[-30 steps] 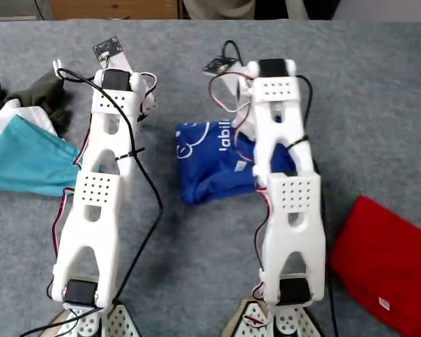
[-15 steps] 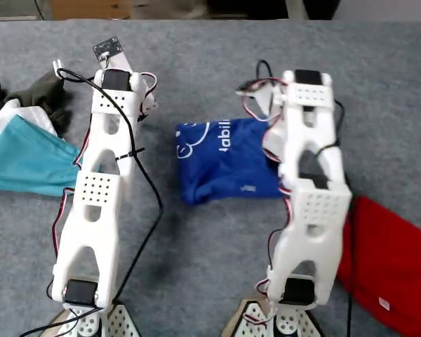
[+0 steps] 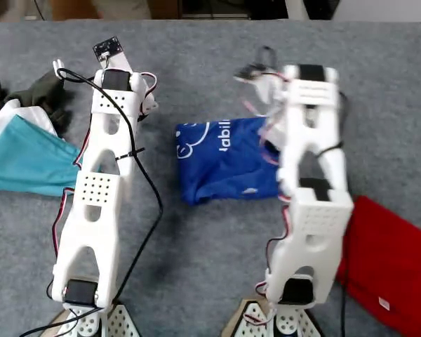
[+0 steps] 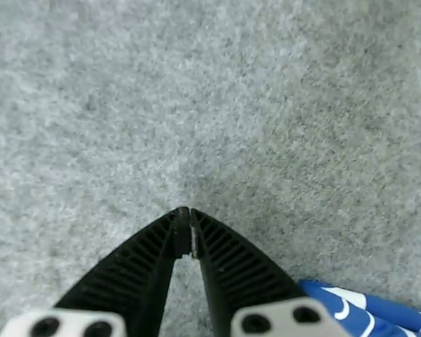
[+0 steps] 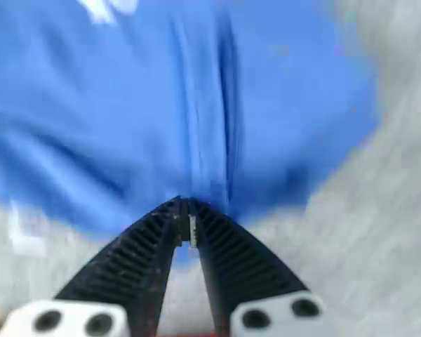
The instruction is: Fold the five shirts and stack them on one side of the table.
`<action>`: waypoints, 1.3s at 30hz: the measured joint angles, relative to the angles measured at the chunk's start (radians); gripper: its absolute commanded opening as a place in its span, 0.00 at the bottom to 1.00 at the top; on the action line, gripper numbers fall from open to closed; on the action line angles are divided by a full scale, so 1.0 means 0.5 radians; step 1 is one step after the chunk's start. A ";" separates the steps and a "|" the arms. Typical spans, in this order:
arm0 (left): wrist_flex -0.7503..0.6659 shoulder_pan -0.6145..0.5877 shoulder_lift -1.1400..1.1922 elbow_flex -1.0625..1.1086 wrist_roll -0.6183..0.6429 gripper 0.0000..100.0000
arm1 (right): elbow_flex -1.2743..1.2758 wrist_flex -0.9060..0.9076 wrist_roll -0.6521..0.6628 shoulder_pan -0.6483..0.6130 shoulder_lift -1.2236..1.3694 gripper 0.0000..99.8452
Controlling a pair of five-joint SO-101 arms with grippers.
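The folded royal-blue shirt with white print (image 3: 221,161) lies at the middle of the grey felt-covered table (image 3: 196,274). The right arm's black ribbed fingers (image 5: 151,249) are pressed together, empty, over the blue cloth near the shirt's 3 o'clock edge. A folded red shirt (image 3: 393,263) lies at 4 o'clock. A teal shirt (image 3: 28,161) sits at 9 o'clock, with a white shirt (image 3: 0,126) and a dark olive shirt (image 3: 35,95) at 10 o'clock. The left arm's fingers (image 4: 151,253) are closed on nothing over bare table.
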 measured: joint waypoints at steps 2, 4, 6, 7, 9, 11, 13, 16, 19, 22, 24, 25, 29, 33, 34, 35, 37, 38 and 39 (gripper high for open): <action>0.000 0.000 0.000 0.000 0.000 0.02 | -0.061 -0.129 -0.028 -0.147 0.018 0.01; 0.000 0.000 0.000 0.000 0.000 0.02 | -0.138 -0.218 -0.058 -0.270 0.110 0.01; 0.000 0.000 0.000 0.000 0.000 0.02 | -0.227 -0.245 -0.095 -0.350 0.255 0.01; 0.000 0.000 0.000 0.000 0.000 0.02 | -0.270 -0.245 -0.114 -0.374 0.328 0.01; 0.000 0.000 0.000 0.000 0.000 0.02 | -0.377 -0.215 -0.141 -0.387 0.482 0.01; 0.000 0.000 0.000 0.000 0.000 0.02 | -0.503 -0.135 -0.147 -0.381 0.614 0.01; 0.000 0.000 0.000 0.000 0.000 0.02 | -0.651 -0.003 -0.147 -0.381 0.715 0.01; 0.000 0.000 0.000 0.000 0.000 0.02 | -0.893 0.221 -0.147 -0.365 0.832 0.01; 0.000 0.000 0.000 0.000 0.000 0.02 | -1.003 0.325 -0.147 -0.255 0.853 0.01; 0.000 0.000 0.000 0.000 0.000 0.02 | -1.010 0.328 -0.147 -0.157 0.853 0.01; 0.000 0.000 0.000 0.000 0.000 0.02 | -0.951 0.328 -0.147 -0.126 0.832 0.01; 0.000 0.000 0.000 0.000 0.000 0.02 | -0.899 0.328 -0.147 -0.114 0.810 0.01; 0.000 0.000 0.000 0.000 0.000 0.02 | -0.626 0.328 -0.147 -0.055 0.663 0.01; 0.000 0.000 0.000 0.000 0.000 0.02 | -0.310 0.328 -0.147 0.080 0.482 0.01; 0.000 0.000 0.000 0.000 0.000 0.02 | -0.239 0.328 -0.147 0.129 0.433 0.01; 0.000 0.000 0.000 0.000 0.000 0.02 | -0.172 0.328 -0.147 0.178 0.377 0.01; 0.000 0.000 0.000 0.000 0.000 0.02 | -0.043 0.328 -0.092 0.264 0.267 0.01; 0.000 0.000 0.000 0.000 0.000 0.02 | 0.021 0.328 -0.058 0.304 0.209 0.01; 0.000 0.000 0.000 0.000 0.000 0.02 | 0.089 0.328 -0.025 0.341 0.150 0.01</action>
